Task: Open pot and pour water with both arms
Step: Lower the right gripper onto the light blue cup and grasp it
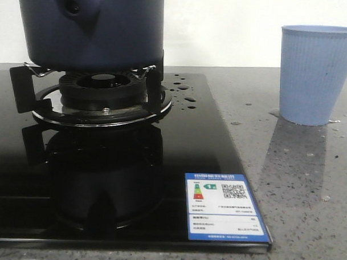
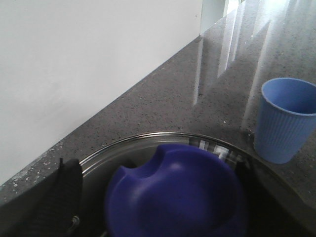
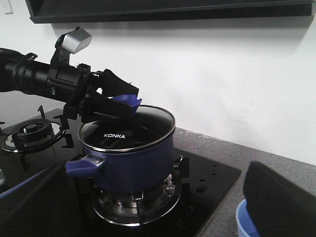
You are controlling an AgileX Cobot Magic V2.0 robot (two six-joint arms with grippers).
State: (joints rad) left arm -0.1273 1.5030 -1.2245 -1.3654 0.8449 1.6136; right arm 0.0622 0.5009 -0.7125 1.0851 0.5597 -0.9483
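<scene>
Open around the blue knob (image 3: 126, 102) of the glass lid (image 3: 129, 129) is the left tool (image 3: 116, 104), as seen from the right wrist view. Of the right tool (image 3: 163, 207), only two blurred dark fingers (image 3: 281, 197) are shown, set wide apart with nothing between them. The pot (image 3: 129, 163) (dark navy, straight-sided, its stubby handle socket (image 1: 75, 8) pierced by a round hole) is seated on the burner grate (image 1: 100, 96) of the black glass hob (image 1: 126, 179). Its top is cut off in the front view. Water (image 1: 183, 91) is seen only as small droplets on the hob and the grey table. A pale blue ribbed cup (image 1: 317, 75) stands on the grey table (image 1: 308, 186), well apart.
</scene>
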